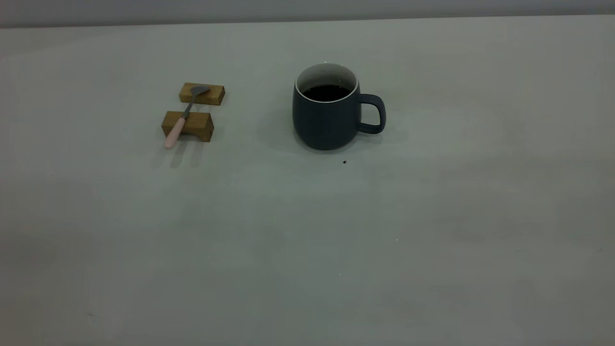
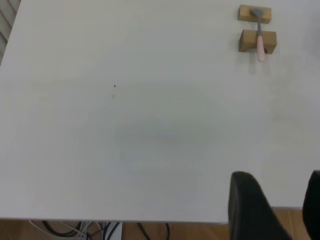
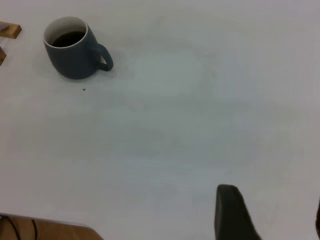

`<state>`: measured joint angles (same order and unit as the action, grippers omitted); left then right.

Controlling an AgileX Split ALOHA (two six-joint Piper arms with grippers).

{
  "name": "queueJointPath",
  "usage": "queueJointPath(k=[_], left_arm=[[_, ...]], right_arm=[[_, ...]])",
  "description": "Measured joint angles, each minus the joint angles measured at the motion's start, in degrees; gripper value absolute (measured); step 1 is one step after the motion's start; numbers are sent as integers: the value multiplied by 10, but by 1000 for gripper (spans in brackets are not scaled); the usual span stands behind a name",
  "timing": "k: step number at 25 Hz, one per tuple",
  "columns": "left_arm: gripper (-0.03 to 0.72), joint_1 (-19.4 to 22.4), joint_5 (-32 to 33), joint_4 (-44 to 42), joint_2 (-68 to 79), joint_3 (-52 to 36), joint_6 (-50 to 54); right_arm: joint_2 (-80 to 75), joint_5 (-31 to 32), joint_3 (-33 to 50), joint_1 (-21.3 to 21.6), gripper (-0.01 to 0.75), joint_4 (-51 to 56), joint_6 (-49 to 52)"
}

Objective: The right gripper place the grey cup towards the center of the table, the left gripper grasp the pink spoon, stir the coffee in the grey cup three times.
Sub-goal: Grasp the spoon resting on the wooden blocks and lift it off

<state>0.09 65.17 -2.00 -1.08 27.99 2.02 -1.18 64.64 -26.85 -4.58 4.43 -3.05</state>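
Surface (image 1: pixel 307 250): wide, pale grey-white, plain. You have broad bare room in front of the things and to the right of them; its far edge runs along the top of the exterior view, and both wrist views catch its near edge with cables hanging below. No writing, brand or label can be read on anything.

Grey cup (image 1: pixel 326 115): upright, a little past mid-surface in the exterior view, handle toward that view's right. Unmarked slate body, white rim and inside. Nothing touches it.

Coffee (image 1: pixel 327 92): dark round surface sitting well below the rim.

Two wooden blocks (image 1: pixel 188 125) (one behind the other, a small gap between them), well apart to the left of the cup.

Pink spoon (image 1: pixel 175 133): lies bridged across both blocks, metal bowl on the far block, pink handle over the near one with its end overhanging toward you. Open room all around the blocks.

Left end effector (image 2: pixel 272 210): high above the surface's near edge, far from the spoon; two dark fingers (image 2: pixel 247 205) stand apart, nothing between them.

Right end effector (image 3: pixel 270 215): likewise back near the edge, well away from the cup, fingers spread and holding nothing.

Tiny dark speck (image 1: pixel 344 162): just in front of the cup.
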Motion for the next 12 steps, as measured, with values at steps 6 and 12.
queueJointPath(k=[6, 12], left_arm=[[340, 0, -9, 2, 11, 2, 0], [414, 0, -110, 8, 144, 37, -2]], right_arm=[[0, 0, 0, 0, 438, 0, 0], [0, 0, 0, 0, 438, 0, 0]])
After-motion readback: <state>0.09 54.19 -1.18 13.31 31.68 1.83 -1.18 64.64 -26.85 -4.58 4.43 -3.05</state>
